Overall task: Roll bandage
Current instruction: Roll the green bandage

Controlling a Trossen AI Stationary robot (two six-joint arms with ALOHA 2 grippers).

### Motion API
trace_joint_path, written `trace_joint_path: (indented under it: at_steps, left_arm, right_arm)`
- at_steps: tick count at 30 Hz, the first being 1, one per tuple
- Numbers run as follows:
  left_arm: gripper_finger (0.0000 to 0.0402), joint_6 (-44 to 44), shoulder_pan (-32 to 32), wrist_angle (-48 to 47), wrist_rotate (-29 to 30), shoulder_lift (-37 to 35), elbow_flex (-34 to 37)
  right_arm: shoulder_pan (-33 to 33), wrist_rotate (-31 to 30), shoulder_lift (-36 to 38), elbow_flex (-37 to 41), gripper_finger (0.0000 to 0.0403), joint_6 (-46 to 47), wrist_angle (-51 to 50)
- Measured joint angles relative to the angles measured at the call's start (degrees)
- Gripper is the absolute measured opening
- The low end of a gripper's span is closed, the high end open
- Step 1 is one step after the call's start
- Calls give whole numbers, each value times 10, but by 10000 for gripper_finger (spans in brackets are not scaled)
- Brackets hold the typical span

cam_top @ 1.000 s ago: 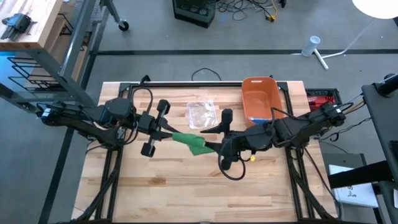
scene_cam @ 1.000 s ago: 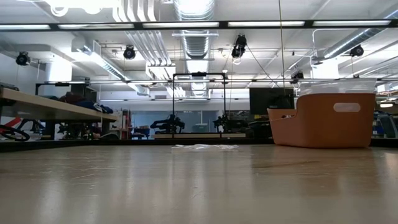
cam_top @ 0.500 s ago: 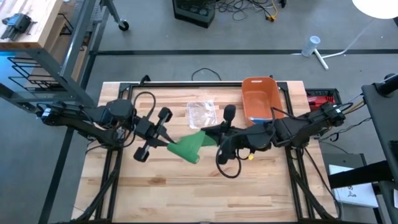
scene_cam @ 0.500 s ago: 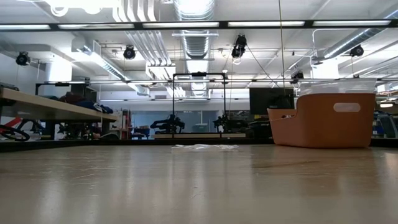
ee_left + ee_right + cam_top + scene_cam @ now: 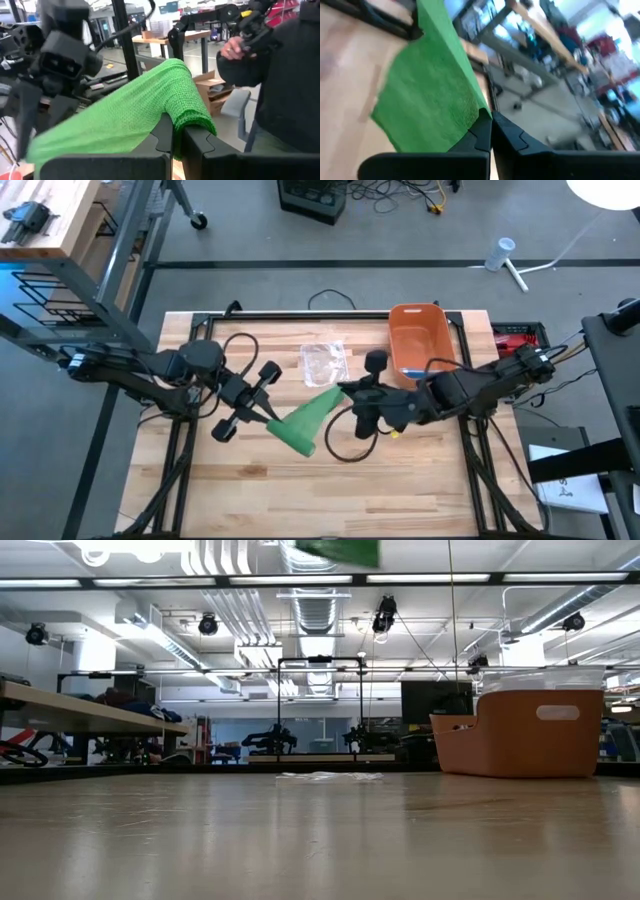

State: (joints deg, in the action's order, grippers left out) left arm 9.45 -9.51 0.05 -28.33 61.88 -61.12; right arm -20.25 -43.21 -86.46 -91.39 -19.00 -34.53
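The single green bandage (image 5: 305,420) hangs in the air above the middle of the counter (image 5: 250,490), stretched between both arms and touching no surface; in the low view only its lower edge shows at the upper border, which says it is held well clear of the wood. The left tool (image 5: 174,142) is pinched shut on one edge of the cloth, its two dark fingers meeting with the weave draped over them. The right tool (image 5: 490,131) is likewise clamped tight on the opposite edge, a green corner caught between its tips. My reading is that each arm holds one end so the strip stays taut and off the counter, which is what rolling calls for: one end has to be kept fixed while the other is turned. From above the cloth fans wider toward the left arm and narrows toward the right one, so it looks twisted or partly gathered and not yet a neat roll.

Farther back on the counter lie one clear plastic wrapper (image 5: 323,362), flat and well apart from the bandage, and one orange bin (image 5: 414,335) near the far edge, just beside the right arm. Beyond the counter, the left wrist view shows one person's hand (image 5: 235,42) in the room behind
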Motion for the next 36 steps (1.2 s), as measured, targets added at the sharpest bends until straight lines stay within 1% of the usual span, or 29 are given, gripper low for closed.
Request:
trace_joint_path:
  at_steps: [2,3,4,5,7,9,13,15,17,20,22,23,24,26,28,30,31,32,36]
  left_arm:
    - [3,1,0,-30,18,-12,0]
    - [3,3,0,-49,42,-18,0]
    - [3,4,0,-66,79,-22,0]
    - [3,4,-1,-84,116,-27,0]
    - [3,3,-2,-113,179,-28,0]
    - [3,-3,-2,-129,214,-21,0]
    - [3,-13,-2,-131,225,3,0]
    - [3,-14,-2,-125,227,14,0]
    - [3,-14,-2,-122,223,25,0]
    - [3,-15,-3,-110,193,34,-1]
    - [3,-15,-5,-109,180,35,-1]
    - [3,-16,-6,-118,164,34,0]
    - [3,-17,-8,-127,158,32,3]
    - [2,-20,-10,-120,155,27,3]
    - [2,-21,-7,-112,164,13,3]
    - [2,-27,-6,-90,169,4,1]
    - [2,-33,-6,-85,169,0,1]
    - [2,-40,-6,-80,168,-3,1]
    - [2,-64,-6,-79,172,-17,1]
  right_arm:
    - [-3,-30,0,0,0,36,-40]
    - [-7,-47,1,0,0,40,-49]
    - [-11,-61,4,0,0,35,-50]
    - [-14,-68,8,1,0,20,-41]
    - [-15,-73,14,0,0,-22,15]
    - [-15,-72,17,-1,0,-72,80]
    - [-11,-69,16,-1,0,-169,188]
    - [1,-83,17,-1,0,-204,206]
    - [21,-114,18,0,0,-214,195]
    - [53,-121,19,0,0,-174,135]
    - [70,-112,21,0,0,-107,71]
    - [78,-115,21,0,0,-68,39]
    - [84,-100,22,-1,0,-28,7]
    - [88,-52,23,-1,0,49,-38]
    - [82,38,17,-1,0,97,-58]
    - [68,111,11,-1,3,116,-59]
    - [60,123,10,0,7,117,-57]
    - [52,123,9,0,13,111,-47]
    - [14,107,12,-2,53,66,13]
